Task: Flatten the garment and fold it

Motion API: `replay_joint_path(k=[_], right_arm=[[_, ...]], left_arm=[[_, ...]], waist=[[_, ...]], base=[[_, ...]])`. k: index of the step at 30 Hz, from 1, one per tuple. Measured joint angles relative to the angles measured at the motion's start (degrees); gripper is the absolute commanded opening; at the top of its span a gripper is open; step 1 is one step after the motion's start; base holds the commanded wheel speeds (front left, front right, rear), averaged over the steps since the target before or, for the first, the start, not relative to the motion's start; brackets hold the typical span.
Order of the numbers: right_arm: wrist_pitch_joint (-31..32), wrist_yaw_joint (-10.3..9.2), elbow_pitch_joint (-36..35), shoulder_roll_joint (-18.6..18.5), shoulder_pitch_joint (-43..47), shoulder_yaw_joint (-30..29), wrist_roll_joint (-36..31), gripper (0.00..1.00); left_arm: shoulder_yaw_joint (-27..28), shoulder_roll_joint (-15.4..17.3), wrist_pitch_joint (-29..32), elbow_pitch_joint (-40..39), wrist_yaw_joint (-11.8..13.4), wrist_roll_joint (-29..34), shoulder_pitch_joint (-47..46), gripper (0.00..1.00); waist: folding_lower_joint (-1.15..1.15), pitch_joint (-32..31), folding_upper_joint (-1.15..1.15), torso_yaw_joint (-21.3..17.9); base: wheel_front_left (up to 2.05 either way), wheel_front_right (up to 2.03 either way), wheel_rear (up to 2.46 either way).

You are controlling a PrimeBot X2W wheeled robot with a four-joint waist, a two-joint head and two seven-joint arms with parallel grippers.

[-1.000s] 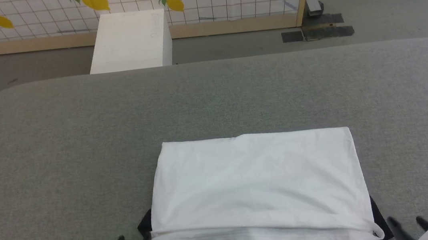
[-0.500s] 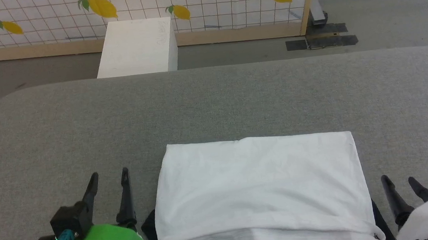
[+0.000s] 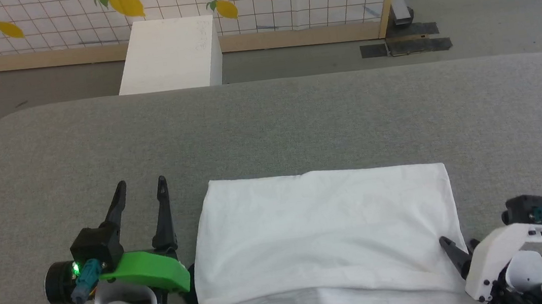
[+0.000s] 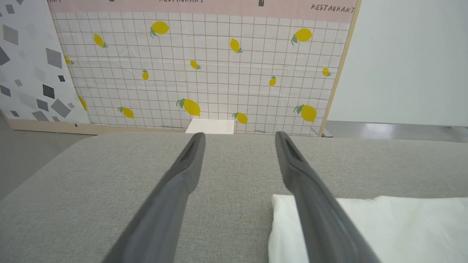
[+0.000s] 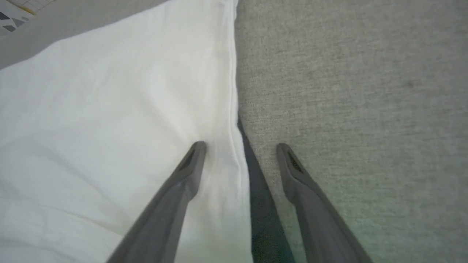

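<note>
Shirt point(image 3: 326, 237) unchanged vs 0.5 s ago: folded rectangle on the grey table point(image 3: 267, 122), white layer on top, black sleeve fabric poking out along its near edge and at both near corners. The view shifted slightly, so ignore the small offset of the box point(image 3: 168, 54) beyond the shirt's far side.

Left gripper point(image 3: 142, 182): has moved farther along the shirt's left edge, and its tips now sit about level with the shirt's far left corner. It's just beside the shirt, with no visible contact. Fingers are spread and nothing is between them. In the left wrist view point(image 4: 239, 134) one finger overlaps the shirt's corner.

Right gripper point(image 3: 457, 243): the bigger change. It was off the shirt's right side, pointing away from the robot; now it's swung in onto the shirt's near right corner. In the right wrist view point(image 5: 240, 145) it straddles the shirt's right edge: one finger over white cloth, the other over bare table, black strip between. Fingers are apart, not clamped. Can't tell if the tip touches the cloth.
</note>
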Motion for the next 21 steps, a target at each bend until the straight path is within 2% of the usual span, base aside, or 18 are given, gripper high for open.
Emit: replay_joint_path(k=[4,5,6,7,8,13,16,21], right_arm=[[4.52,-0.01,1.71,-0.42,-2.21,1.18,0.15,0.99],[6.15,-0.01,1.75,-0.65,-2.42,1.98,0.93,0.79],[7.16,-0.02,1.64,-0.86,-2.43,2.65,1.51,0.40],[8.01,-0.02,1.32,-1.12,-2.41,3.24,1.98,0.22],[8.32,-0.02,0.74,-1.10,-2.35,3.67,2.18,0.00],[6.48,0.00,-2.25,0.30,-0.42,1.29,0.09,0.00],[4.79,0.02,-4.05,0.54,0.43,-2.86,-2.45,0.00],[3.00,0.02,-7.83,0.37,2.08,-12.95,-11.33,0.00]], left_arm=[[1.05,-1.26,0.00,0.69,-1.10,0.94,-0.03,1.00],[1.21,-1.63,0.00,0.90,-1.38,1.03,-0.02,1.00],[1.32,-1.82,-0.01,1.01,-1.57,1.14,-0.02,1.00],[1.49,-2.00,-0.01,1.18,-1.76,1.40,-0.02,1.00],[1.75,-2.16,-0.01,1.25,-2.01,1.62,-0.02,1.00],[3.20,-2.83,-0.01,1.41,-2.59,2.94,0.05,1.00],[3.77,-3.05,-0.01,1.54,-3.10,3.42,0.10,1.00],[4.48,-3.54,-0.01,2.33,-3.63,3.90,0.21,1.00]], waist=[[0.00,0.10,0.00,0.16],[0.00,0.01,0.00,0.24],[0.00,-0.07,0.00,0.30],[0.00,-0.20,0.00,0.37],[0.00,-0.31,0.00,0.42],[0.00,-0.59,0.00,0.18],[0.00,-0.66,0.00,-0.14],[0.00,-0.80,0.00,-0.59]], base=[[0.00,0.00,0.00],[0.00,0.00,0.00],[0.00,0.00,0.00],[0.00,0.00,0.00],[0.00,0.00,0.00],[0.00,0.00,0.00],[0.00,0.00,0.00],[0.00,0.00,0.00]])
